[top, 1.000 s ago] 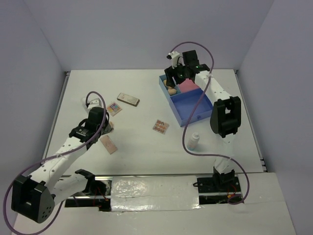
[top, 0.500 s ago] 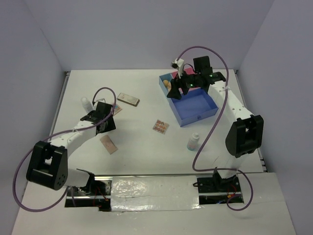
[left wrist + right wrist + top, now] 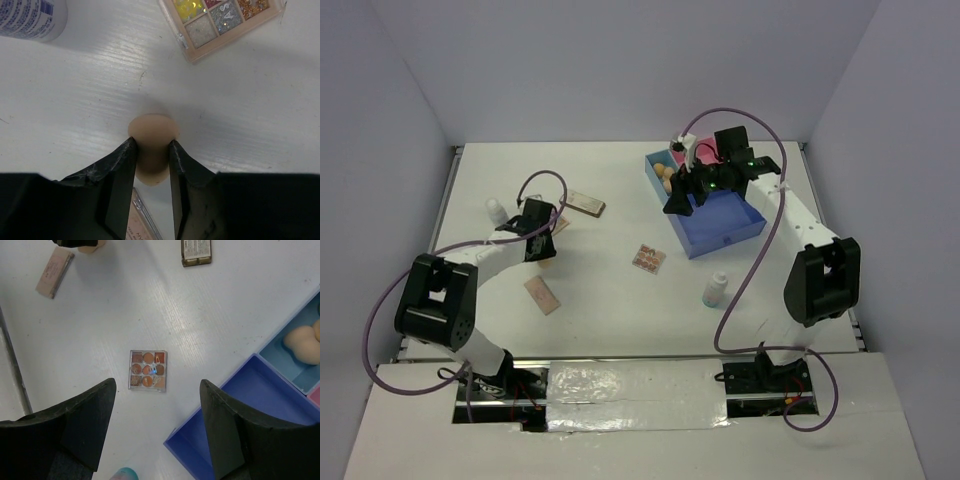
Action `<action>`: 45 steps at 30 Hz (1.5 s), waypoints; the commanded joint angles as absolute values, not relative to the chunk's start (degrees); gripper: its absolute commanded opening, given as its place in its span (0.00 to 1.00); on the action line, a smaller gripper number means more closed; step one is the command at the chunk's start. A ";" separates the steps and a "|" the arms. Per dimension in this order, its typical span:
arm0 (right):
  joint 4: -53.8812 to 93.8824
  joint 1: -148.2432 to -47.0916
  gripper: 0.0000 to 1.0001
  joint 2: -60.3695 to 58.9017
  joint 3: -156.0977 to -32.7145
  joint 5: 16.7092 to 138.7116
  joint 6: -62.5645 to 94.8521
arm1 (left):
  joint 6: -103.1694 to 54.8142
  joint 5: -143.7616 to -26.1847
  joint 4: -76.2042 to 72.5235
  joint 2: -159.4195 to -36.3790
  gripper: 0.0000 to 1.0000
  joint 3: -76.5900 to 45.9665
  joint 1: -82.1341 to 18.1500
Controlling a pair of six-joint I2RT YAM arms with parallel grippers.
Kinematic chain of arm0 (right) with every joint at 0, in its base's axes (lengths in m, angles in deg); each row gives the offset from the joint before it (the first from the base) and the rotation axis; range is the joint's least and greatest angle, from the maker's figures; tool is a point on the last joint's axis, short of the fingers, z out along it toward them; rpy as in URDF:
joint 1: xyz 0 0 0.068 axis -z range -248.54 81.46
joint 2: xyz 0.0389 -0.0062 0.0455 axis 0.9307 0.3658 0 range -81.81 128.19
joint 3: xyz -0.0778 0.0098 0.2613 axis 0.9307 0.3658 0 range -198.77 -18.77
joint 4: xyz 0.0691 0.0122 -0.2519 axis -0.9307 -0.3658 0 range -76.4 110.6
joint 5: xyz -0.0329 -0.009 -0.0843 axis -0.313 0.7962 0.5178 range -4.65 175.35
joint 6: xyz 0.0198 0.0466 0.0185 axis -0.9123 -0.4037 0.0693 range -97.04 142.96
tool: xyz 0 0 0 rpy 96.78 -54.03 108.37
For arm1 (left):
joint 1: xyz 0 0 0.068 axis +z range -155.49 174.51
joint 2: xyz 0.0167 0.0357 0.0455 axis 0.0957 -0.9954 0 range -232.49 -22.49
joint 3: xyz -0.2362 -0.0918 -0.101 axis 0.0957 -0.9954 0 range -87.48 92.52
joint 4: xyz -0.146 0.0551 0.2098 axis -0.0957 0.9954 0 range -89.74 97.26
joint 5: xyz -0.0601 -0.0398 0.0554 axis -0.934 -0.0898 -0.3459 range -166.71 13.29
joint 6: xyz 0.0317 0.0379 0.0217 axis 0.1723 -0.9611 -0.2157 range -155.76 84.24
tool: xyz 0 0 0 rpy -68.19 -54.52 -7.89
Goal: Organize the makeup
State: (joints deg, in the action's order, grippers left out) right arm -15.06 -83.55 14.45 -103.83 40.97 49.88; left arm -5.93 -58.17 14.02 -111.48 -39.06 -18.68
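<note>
My left gripper (image 3: 151, 146) is shut on a tan egg-shaped sponge (image 3: 150, 127), low at the table; in the top view the gripper (image 3: 540, 248) is at the left. A multicolour glitter palette (image 3: 225, 20) lies just beyond it, and a pinkish palette (image 3: 542, 295) lies nearer. My right gripper (image 3: 157, 390) is open and empty, high above a square orange-brown palette (image 3: 148, 370), beside the blue tray (image 3: 260, 405). Tan sponges (image 3: 305, 342) lie in the tray's light-blue compartment. A brown-gold palette (image 3: 587, 203) lies at the back left.
A white bottle with blue print (image 3: 30, 17) stands left of my left gripper, also in the top view (image 3: 497, 211). A small bottle with a teal base (image 3: 715, 290) stands in front of the tray (image 3: 720, 215). The tray has a pink compartment at the back.
My left gripper came down to the table and closed on the sponge. My right gripper came out of the tray's back compartment toward the front, uncovering the sponges there.
</note>
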 commanded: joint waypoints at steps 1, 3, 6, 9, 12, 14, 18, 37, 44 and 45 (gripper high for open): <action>-14.30 -83.57 0.75 10.82 -103.59 40.18 49.68 | -7.28 -59.22 12.66 -113.11 0.43 -37.73 -18.41; -14.21 -83.48 0.75 10.65 -103.50 40.35 49.76 | -7.37 -60.01 12.31 -113.63 0.36 -37.73 -18.50; -14.21 -83.39 0.75 10.65 -103.59 40.61 49.85 | -7.46 -62.46 11.08 -113.46 0.18 -37.39 -18.41; -14.38 -82.78 0.75 10.56 -104.03 40.09 49.77 | -7.63 -66.77 9.41 -112.41 0.03 -36.16 -18.76; -13.77 -81.82 0.73 9.86 -103.85 39.13 49.24 | -8.07 -71.34 7.13 -111.44 0.00 -33.71 -20.78; -13.51 -81.11 0.67 9.07 -103.59 37.90 49.41 | -8.33 -74.32 5.55 -111.00 0.00 -32.12 -21.92; -12.63 -79.09 0.48 7.66 -102.97 35.70 49.68 | -7.11 -85.28 -0.86 -111.87 0.00 -27.02 -24.47; -6.74 -75.92 0.16 1.77 -95.15 34.64 44.49 | 22.16 -99.66 -34.35 -152.83 0.00 13.31 -31.24; -6.56 -75.13 0.17 0.98 -93.92 34.55 44.14 | 20.85 -90.00 -32.18 -159.60 0.05 20.27 -33.44; -6.39 -75.13 0.19 0.80 -93.83 34.55 43.88 | 20.50 -89.11 -30.95 -160.30 0.06 20.97 -33.88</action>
